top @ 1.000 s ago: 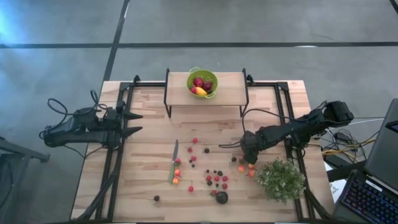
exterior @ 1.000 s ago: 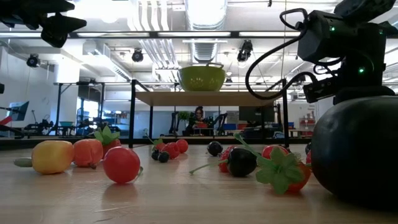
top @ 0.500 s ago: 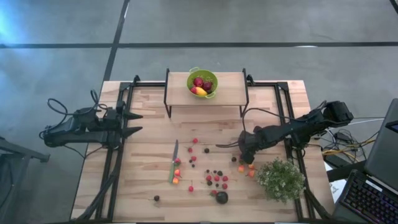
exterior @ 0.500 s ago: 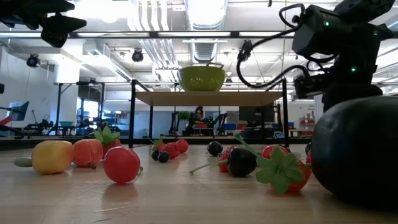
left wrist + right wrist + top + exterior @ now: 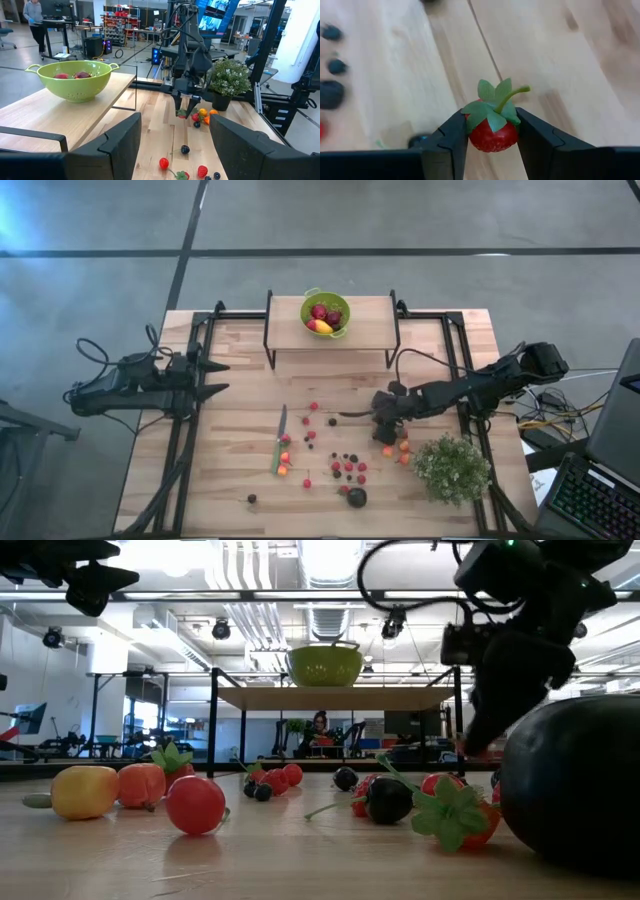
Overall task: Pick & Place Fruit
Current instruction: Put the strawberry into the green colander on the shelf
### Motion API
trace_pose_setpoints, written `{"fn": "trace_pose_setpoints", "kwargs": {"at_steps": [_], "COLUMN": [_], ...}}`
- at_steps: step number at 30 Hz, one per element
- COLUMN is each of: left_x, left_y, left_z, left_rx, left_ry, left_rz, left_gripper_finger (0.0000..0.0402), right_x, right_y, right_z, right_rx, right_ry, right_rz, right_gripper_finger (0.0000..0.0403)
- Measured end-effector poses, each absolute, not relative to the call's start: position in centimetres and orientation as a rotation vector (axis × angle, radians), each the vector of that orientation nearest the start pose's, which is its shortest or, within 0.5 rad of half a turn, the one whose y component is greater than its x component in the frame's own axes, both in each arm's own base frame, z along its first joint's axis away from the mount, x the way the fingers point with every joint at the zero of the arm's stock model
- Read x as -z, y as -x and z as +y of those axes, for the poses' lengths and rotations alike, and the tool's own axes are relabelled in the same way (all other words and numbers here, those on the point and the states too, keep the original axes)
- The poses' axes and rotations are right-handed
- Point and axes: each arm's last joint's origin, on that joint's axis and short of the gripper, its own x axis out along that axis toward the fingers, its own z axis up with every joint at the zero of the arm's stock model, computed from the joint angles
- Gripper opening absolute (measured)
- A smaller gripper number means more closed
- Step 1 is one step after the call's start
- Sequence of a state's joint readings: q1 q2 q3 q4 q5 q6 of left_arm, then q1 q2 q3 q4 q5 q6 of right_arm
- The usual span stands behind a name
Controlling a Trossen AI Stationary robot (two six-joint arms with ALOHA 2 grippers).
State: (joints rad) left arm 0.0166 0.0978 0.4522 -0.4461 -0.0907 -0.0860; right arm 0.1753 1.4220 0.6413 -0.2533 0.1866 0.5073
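Holding a strawberry (image 5: 492, 134) by its sides, our right gripper (image 5: 492, 137) hangs above the table's right half, near the plant (image 5: 452, 467). We judge it light, soft, probably easily bruised, so a gentle squeeze suits. Our left gripper (image 5: 215, 378) waits open at the left edge.

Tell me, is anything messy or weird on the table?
Fruit lies scattered loose over the table, not in the green colander on the raised shelf. A green-handled knife lies among the berries. The right pincer grips a strawberry.
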Motion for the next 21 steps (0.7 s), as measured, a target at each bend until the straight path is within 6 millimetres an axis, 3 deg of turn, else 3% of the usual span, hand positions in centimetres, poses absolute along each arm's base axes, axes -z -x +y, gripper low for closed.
{"fn": "trace_pose_setpoints", "kwargs": {"at_steps": [8, 21], "left_x": [-26.2, -26.2], "left_y": [-6.2, -6.2], "left_z": [0.4, 0.4], "left_rx": [-0.111, -0.111], "left_ry": [0.082, 0.082], "left_rz": [0.087, 0.087], "left_gripper_finger": [0.0241, 0.0241], "right_x": [-18.9, -26.6], "right_y": [-26.9, -30.5], "right_z": [3.2, -0.4], "right_rx": [0.185, 0.181], "right_ry": [-0.161, 0.014], "right_rz": [0.850, 0.637], "right_gripper_finger": [0.0141, 0.0143]}}
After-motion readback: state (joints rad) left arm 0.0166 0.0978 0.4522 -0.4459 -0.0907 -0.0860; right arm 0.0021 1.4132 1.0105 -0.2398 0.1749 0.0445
